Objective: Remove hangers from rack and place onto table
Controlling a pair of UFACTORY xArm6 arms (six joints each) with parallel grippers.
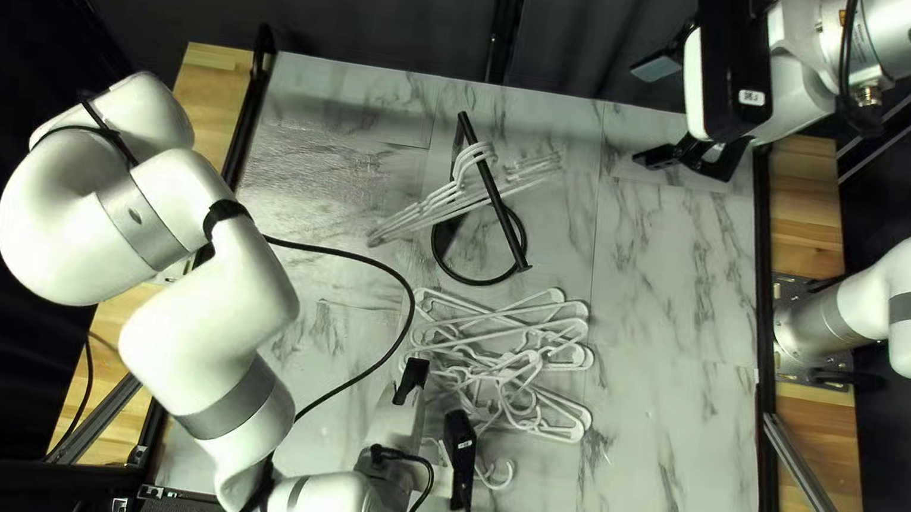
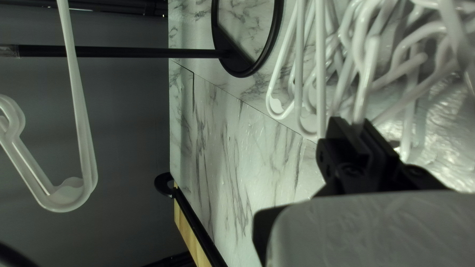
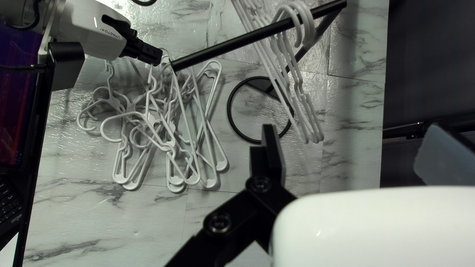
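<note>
Loose hangers [image 1: 528,360], white: 1 tangled pile, worktop [image 1: 644,441], middle toward near edge. Hung hangers [image 1: 451,193], white: on black rack [image 1: 504,214], nearer far edge. Left gripper [image 1: 413,376]: partly open, pile's near-edge side. Right gripper [image 1: 643,113] (unladen, for the record): spread wide, near far right corner.

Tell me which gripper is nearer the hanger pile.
Left. The left gripper is at the hanger pile; the right gripper hangs well away, toward the table's far edge.
</note>
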